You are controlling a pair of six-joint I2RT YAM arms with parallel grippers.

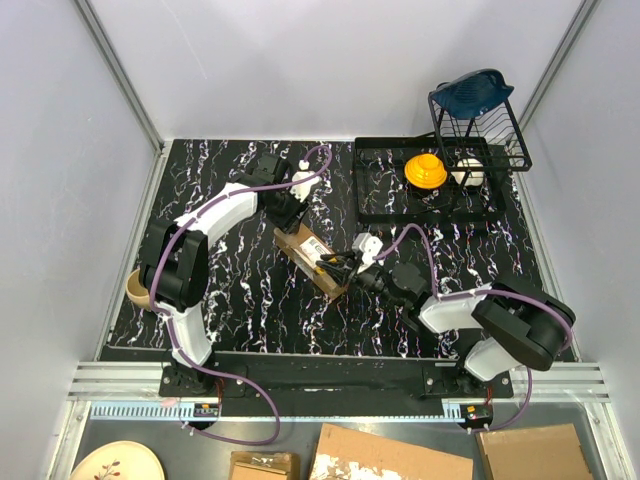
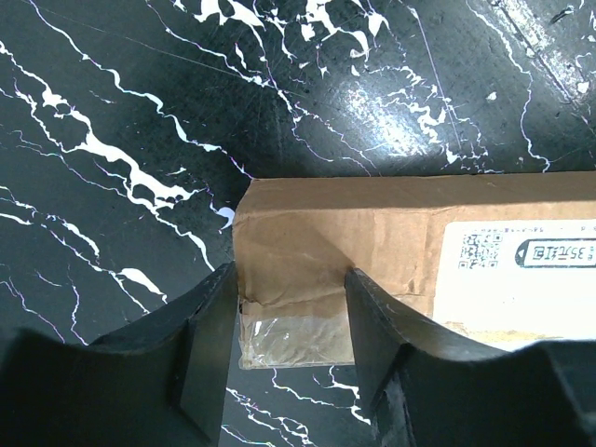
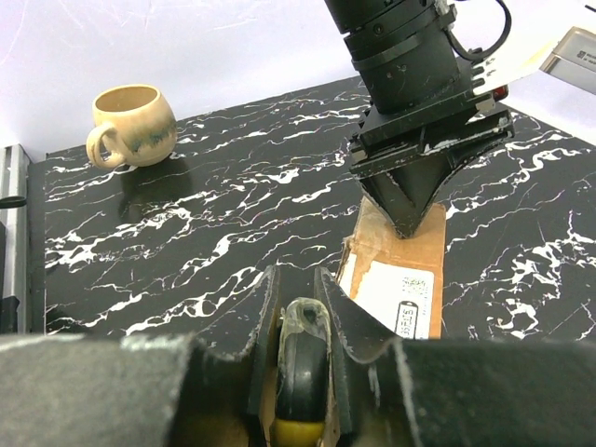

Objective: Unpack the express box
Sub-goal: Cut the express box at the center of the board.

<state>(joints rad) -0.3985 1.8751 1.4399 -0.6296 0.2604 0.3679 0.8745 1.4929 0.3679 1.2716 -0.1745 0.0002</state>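
Step one, by the look of it: getting the tape cut. Found the box (image 1: 305, 248) mid-table, lying slantwise between the arms, label up, sealed as far as could be seen. Saw the left gripper (image 2: 291, 340) down at the far end, jaws part-spread, one finger (image 2: 209, 345) at the end edge and the other over the top face. Could not tell whether pinching cardboard or only pressing down. Saw the right gripper (image 3: 296, 289) at the near end, pressed together on the knife (image 3: 300, 372), yellow and black showing in the grip. Judged the next move as a steadying hold from the left. After that, a shallow draw of the blade along the taped seam, well away from the left fingers and off whatever lay inside. Could not make out the blade itself, nor whether extended: hidden behind the right fingers in the wrist view, too small from above. Lost the near end of the box under that gripper, and the right side of the label past the frame edge in the left wrist view. Noted a mug (image 3: 135, 121) well apart at the left edge.
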